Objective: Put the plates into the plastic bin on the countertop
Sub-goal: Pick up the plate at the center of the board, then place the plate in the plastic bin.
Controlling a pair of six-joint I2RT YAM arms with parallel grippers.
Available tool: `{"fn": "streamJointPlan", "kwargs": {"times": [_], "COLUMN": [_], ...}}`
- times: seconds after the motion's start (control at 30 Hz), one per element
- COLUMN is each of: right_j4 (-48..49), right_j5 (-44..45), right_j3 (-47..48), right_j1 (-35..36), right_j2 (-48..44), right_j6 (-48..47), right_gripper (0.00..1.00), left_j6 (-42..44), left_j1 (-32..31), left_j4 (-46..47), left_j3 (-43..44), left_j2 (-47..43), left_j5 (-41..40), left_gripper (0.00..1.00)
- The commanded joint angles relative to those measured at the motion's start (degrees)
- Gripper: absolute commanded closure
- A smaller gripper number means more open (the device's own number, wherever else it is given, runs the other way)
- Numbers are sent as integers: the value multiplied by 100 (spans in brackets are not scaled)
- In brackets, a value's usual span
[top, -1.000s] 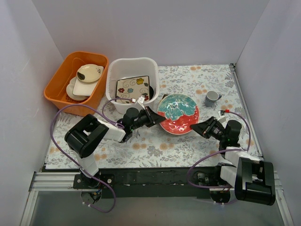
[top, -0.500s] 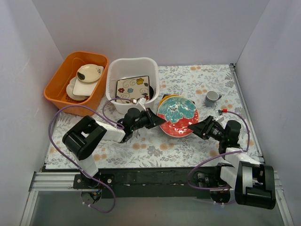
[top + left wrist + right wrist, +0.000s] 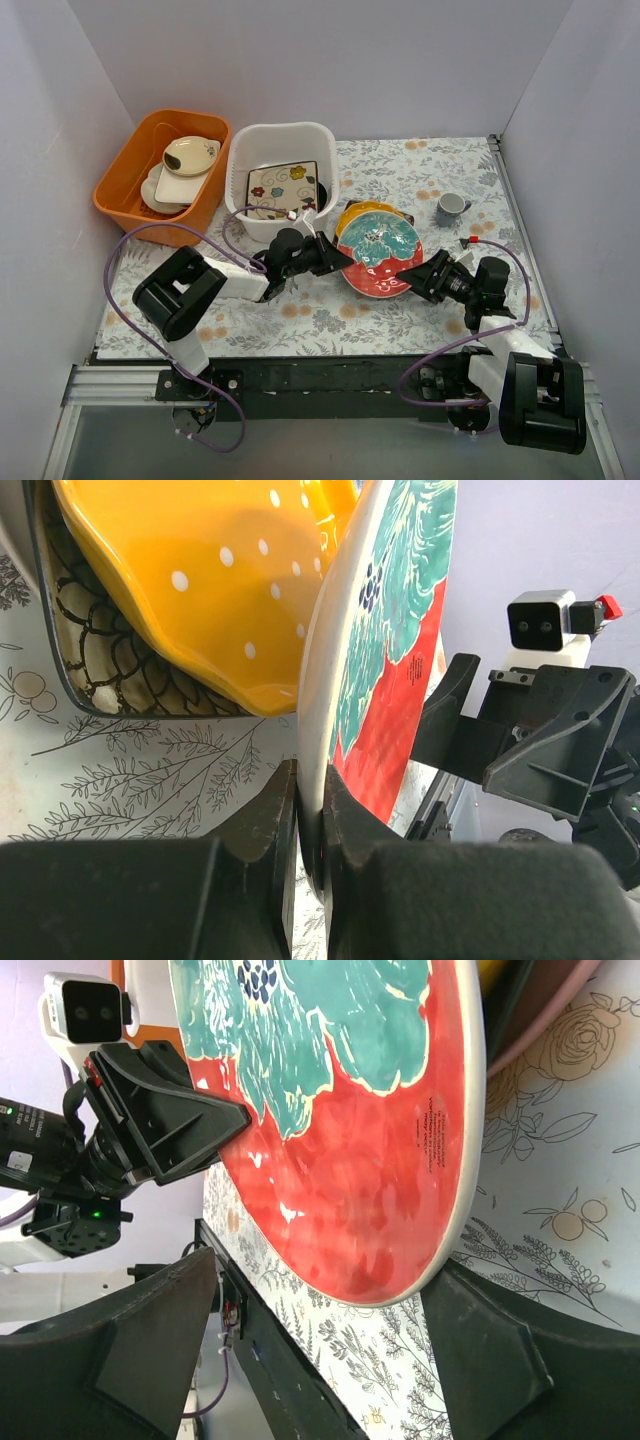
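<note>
The red-and-teal round plate (image 3: 378, 255) is tilted up on edge over the countertop (image 3: 400, 165). My left gripper (image 3: 335, 254) is shut on its left rim; in the left wrist view the two pads pinch the white rim (image 3: 310, 805) of the plate (image 3: 395, 630). My right gripper (image 3: 418, 275) stands open at the plate's right side. In the right wrist view its fingers (image 3: 130, 1360) are spread wide either side of the plate's lower edge (image 3: 340, 1140). A yellow dotted dish (image 3: 362, 212) on a dark patterned plate (image 3: 90, 675) lies behind. The white plastic bin (image 3: 240, 160) holds the cream square floral plate (image 3: 283, 188).
An orange tub (image 3: 125, 165) with cream dishes (image 3: 185, 165) stands left of the bin. A small grey cup (image 3: 452, 207) sits at the back right. Purple cables loop beside both arms, and white walls close in the countertop on three sides.
My right gripper has opened and let go of the red-and-teal plate. The left gripper has tipped the plate up, uncovering the yellow dish behind.
</note>
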Motion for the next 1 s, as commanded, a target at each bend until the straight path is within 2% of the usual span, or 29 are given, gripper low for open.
{"fn": "streamJointPlan", "kwargs": {"times": [0.0,0.57,0.7,0.97], "right_j4": [490,341,156,-292], "right_j5": [21,21,267,443], "right_j3": [467,484,396,511], "right_j1": [0,0,0,0], "right_j2": [-165,-172,-340,-411], "right_j6": [-239,-450,-617,-916], "right_gripper": [12,12,12,5], "left_j6": [348,541,462,506], "left_j1": [-162,-162,-153,-153], "left_j4": [-162,-558,-523,-996], "left_j3": [52,219,184,342], "left_j2": [-171,-347,-338,-618], "left_j5": [482,367,394,245], "left_gripper": [100,100,100,100]}}
